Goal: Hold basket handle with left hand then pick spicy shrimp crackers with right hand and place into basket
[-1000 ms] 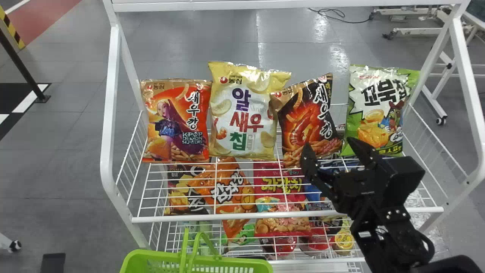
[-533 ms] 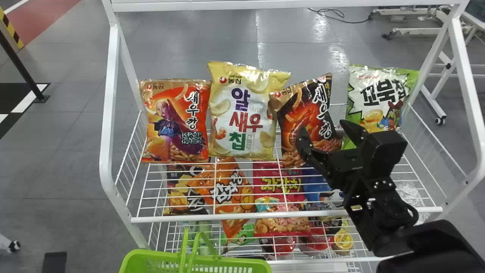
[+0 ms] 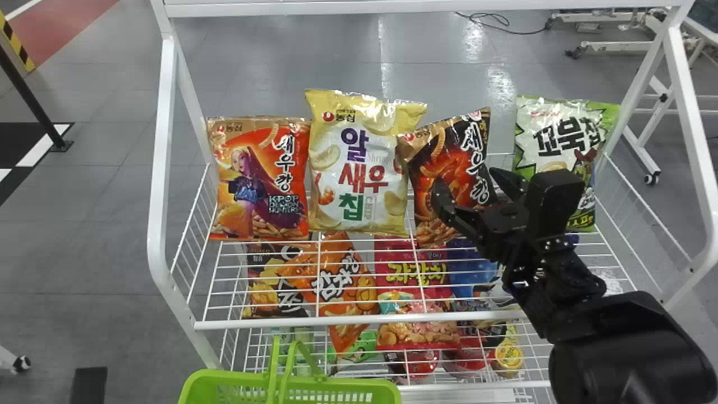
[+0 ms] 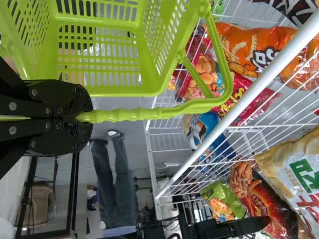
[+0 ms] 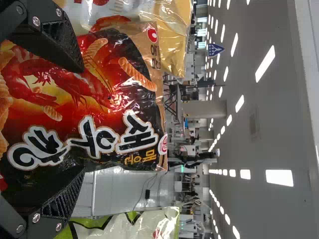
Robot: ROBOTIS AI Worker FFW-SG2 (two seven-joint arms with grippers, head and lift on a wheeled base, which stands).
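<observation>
Spicy shrimp crackers [image 3: 454, 163], a black and red bag, stand on the upper wire shelf [image 3: 252, 323], set back from its front edge, between the middle and the right end. The bag is tilted, its top towards the shelf's left end. The right claw [image 3: 466, 178] is at the bag's front, its two fingers spread: one lies across the lower part of the printed face, the other near the bag's right edge. Whether either finger touches the bag cannot be told.

The left claw [image 4: 83, 117] is closed on the handle [image 4: 144, 114] of the green basket [image 3: 336, 386], located in front of the rack, left of the middle. The handle is raised above the basket's rim.

Along the same shelf, from the left end: an orange-red bag [image 3: 258, 168]; a yellow and white bag [image 3: 359, 163], its right side overlapped in the head view by the crackers' upper corner; and, near the right end, a green and white bag [image 3: 552, 132], apart from the crackers. Beneath, visible through the wires: an orange bag [image 3: 336, 306], a red bag [image 3: 395, 247] and a blue bag [image 3: 468, 261].
</observation>
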